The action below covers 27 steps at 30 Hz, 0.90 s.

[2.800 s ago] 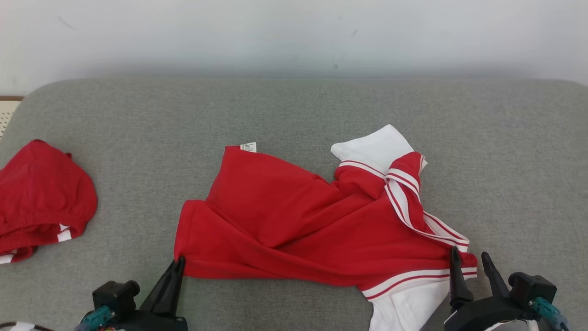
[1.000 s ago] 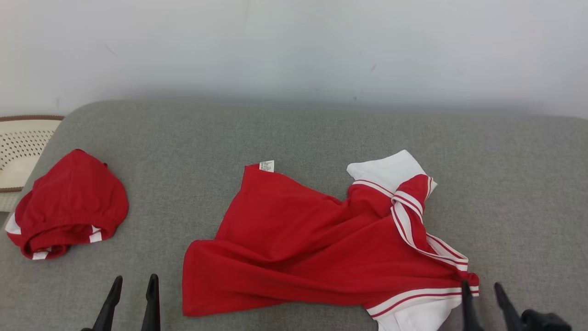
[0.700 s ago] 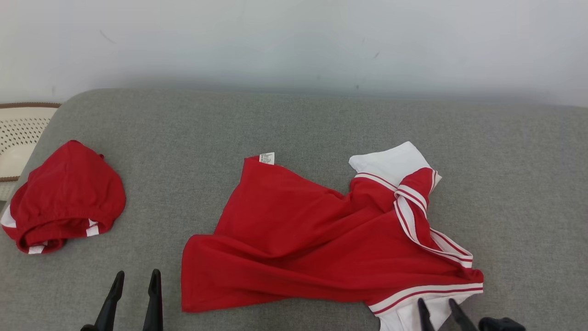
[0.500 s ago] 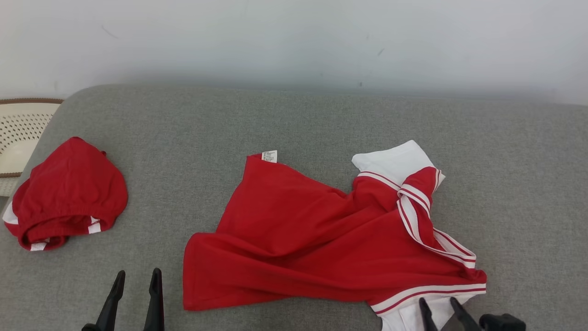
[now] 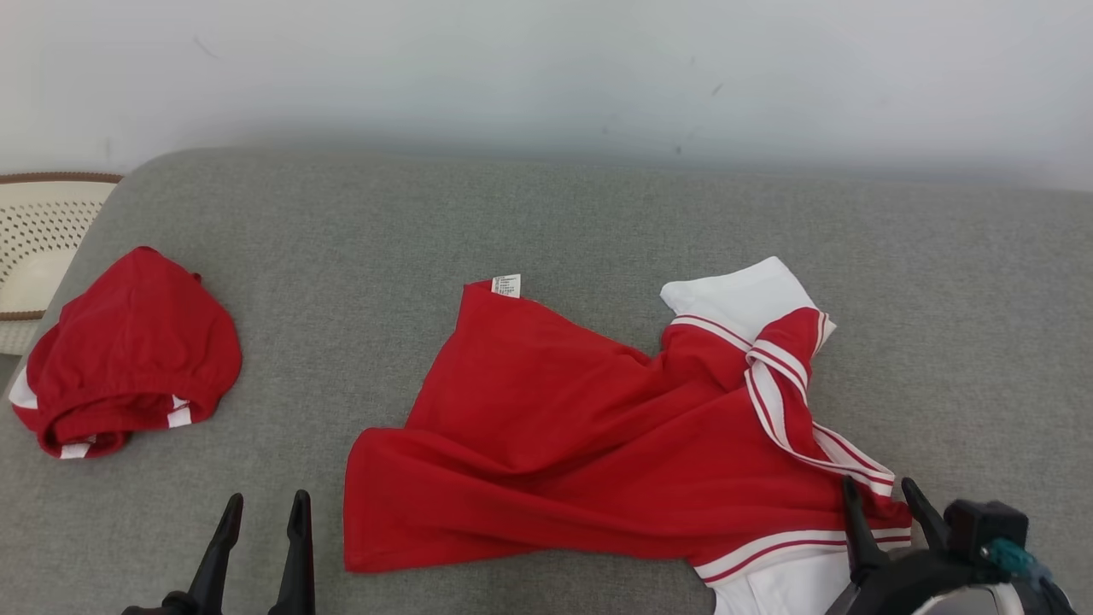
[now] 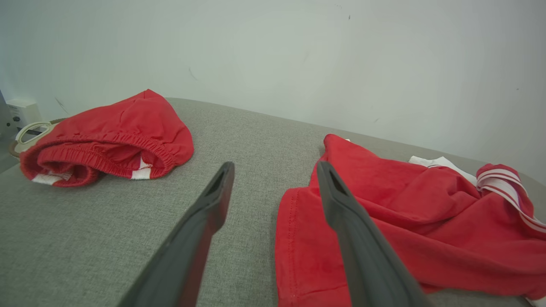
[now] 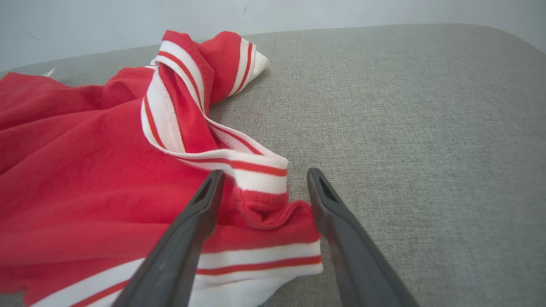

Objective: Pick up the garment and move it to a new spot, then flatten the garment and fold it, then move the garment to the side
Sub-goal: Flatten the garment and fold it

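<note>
The garment (image 5: 598, 436) is a red shirt with white sleeves and red-and-white striped trim, lying rumpled across the middle of the grey cushion (image 5: 546, 222). My left gripper (image 5: 263, 501) is open at the lower left, a little left of the shirt's near left corner (image 6: 298, 238), touching nothing. My right gripper (image 5: 879, 489) is open at the lower right, its fingers straddling the bunched red fabric and striped trim (image 7: 260, 200) at the shirt's right end. Nothing is pinched between either pair of fingers.
A second red garment (image 5: 128, 354) with an elastic waist lies bunched at the cushion's left end, also seen from the left wrist (image 6: 106, 138). A cream perforated basket (image 5: 38, 239) stands beyond the left edge. A pale wall (image 5: 546, 68) rises behind the cushion.
The camera has shifted, so the whole scene sits differently. My right gripper moved away and has come back low over the shirt's right end. The left gripper let go of the near left corner earlier.
</note>
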Motion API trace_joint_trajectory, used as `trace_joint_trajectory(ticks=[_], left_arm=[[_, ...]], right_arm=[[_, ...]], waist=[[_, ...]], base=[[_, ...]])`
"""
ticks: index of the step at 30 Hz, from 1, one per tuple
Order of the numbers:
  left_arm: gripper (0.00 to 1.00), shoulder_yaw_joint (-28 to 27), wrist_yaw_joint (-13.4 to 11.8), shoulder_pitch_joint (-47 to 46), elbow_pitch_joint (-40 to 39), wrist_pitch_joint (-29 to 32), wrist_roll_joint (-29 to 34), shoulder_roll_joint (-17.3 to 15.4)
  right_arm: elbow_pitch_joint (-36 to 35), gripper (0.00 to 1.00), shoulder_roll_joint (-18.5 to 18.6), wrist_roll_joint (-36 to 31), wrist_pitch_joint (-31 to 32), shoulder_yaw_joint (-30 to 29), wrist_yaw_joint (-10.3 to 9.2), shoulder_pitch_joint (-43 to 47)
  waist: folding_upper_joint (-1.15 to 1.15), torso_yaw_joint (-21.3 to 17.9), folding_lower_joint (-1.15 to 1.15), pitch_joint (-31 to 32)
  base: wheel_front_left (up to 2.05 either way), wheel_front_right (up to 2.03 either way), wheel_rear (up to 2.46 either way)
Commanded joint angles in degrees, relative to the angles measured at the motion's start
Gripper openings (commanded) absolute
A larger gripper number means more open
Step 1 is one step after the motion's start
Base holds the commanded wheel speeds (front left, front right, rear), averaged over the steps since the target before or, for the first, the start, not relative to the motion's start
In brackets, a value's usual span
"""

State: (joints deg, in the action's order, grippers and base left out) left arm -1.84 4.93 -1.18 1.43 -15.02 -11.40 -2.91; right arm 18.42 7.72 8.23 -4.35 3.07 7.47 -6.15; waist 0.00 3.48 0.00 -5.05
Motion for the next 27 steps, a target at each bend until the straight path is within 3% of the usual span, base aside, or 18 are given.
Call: trace_joint_trajectory(ticks=[1, 3, 5, 6, 7, 22, 23, 25, 27], left_arm=[[1.00, -0.1, 0.0, -0.2, 0.2, -0.2, -0.2, 0.0], [1.00, -0.1, 0.0, -0.6, 0.4, -0.2, -0.3, 0.0], [1.00, 0.0, 0.0, -0.7, 0.7, -0.2, -0.4, 0.0], [1.00, 0.0, 0.0, -0.7, 0.7, -0.2, -0.4, 0.0], [1.00, 0.2, 0.0, -0.9, 0.9, -0.2, -0.5, 0.0], [1.00, 0.2, 0.2, -1.8, 1.9, -0.2, -0.7, 0.0], [1.00, 0.1, 0.2, -1.8, 2.1, -0.2, -0.7, 0.0], [1.00, 0.0, 0.4, -1.7, 2.5, -0.2, -0.8, 0.0], [1.00, -0.2, 0.6, -1.6, 2.9, -0.2, -0.8, 0.0]], right_arm=[[1.5, 1.00, 0.5, -0.3, 0.3, 0.6, 0.05, -1.6], [4.1, 1.00, 0.9, 0.4, 0.3, 0.7, 0.05, -3.8], [8.1, 0.32, 1.2, -0.1, 2.8, 1.1, 0.05, -5.5], [8.1, 0.32, 1.2, -0.1, 2.8, 1.1, 0.05, -5.5], [9.1, 0.00, 1.2, 0.3, 2.8, 1.1, 0.05, -6.9], [22.7, 0.00, 2.8, 2.2, -3.0, 3.4, 0.05, -26.1], [24.4, 0.13, 3.0, 1.8, -3.0, 3.6, 0.05, -26.6], [26.7, 1.00, 2.7, 1.6, -4.2, 3.7, 0.05, -27.4], [28.3, 1.00, 2.9, 1.3, -6.3, 3.4, 0.05, -27.4]], waist=[[0.00, 0.3, 0.00, -0.3], [0.00, 0.4, 0.00, -0.5], [0.00, 0.6, 0.00, -0.7], [0.00, 0.6, 0.00, -0.7], [0.00, 0.8, 0.00, -0.9], [0.00, 1.5, 0.00, -1.6], [0.00, 1.5, 0.00, -1.6], [0.00, 1.5, 0.00, -1.4], [0.00, 1.5, 0.00, -1.1]], base=[[0.00, 0.00, 0.00], [0.00, 0.00, 0.00], [0.00, 0.00, 0.00], [0.00, 0.00, 0.00], [0.00, 0.00, 0.00], [0.00, 0.00, 0.00], [0.00, 0.00, 0.00], [0.00, 0.00, 0.00], [0.00, 0.00, 0.00]])
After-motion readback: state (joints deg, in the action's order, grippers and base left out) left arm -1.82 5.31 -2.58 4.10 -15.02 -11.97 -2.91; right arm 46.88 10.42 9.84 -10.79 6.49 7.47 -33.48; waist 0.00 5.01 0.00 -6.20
